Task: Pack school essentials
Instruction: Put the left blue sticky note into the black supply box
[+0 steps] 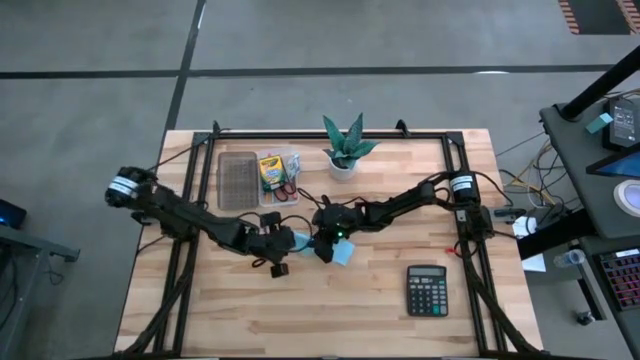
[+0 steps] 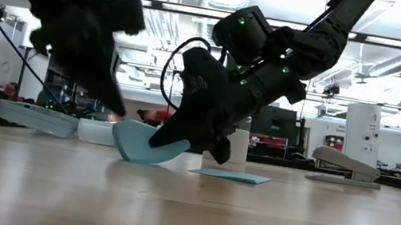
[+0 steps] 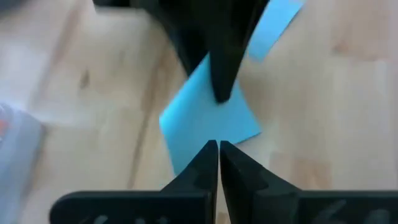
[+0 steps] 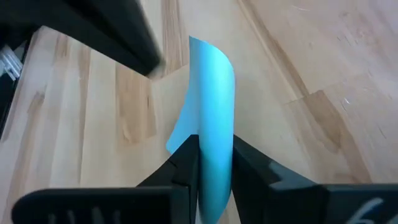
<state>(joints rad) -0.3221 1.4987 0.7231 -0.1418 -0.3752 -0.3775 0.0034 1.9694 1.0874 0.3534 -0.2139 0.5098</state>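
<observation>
Pinching a curled light-blue sticky note (image 4: 213,93), the right gripper's (image 4: 214,163) fingers stand mid-bench. The left gripper (image 3: 218,149), fingers nearly closed on nothing, hovers just beside it. Bare bench (image 1: 330,310) lies in front. The clear tray (image 1: 240,180) holds the crayon box (image 1: 270,172) and red-handled scissors (image 1: 287,188).

You have thin matt light-blue paper in the sticky-note pad (image 4: 211,118), bending smoothly between matt black plastic fingers (image 4: 180,168), over a worktop (image 4: 298,68) of pale, smooth, lightly sheened wood planks.
</observation>
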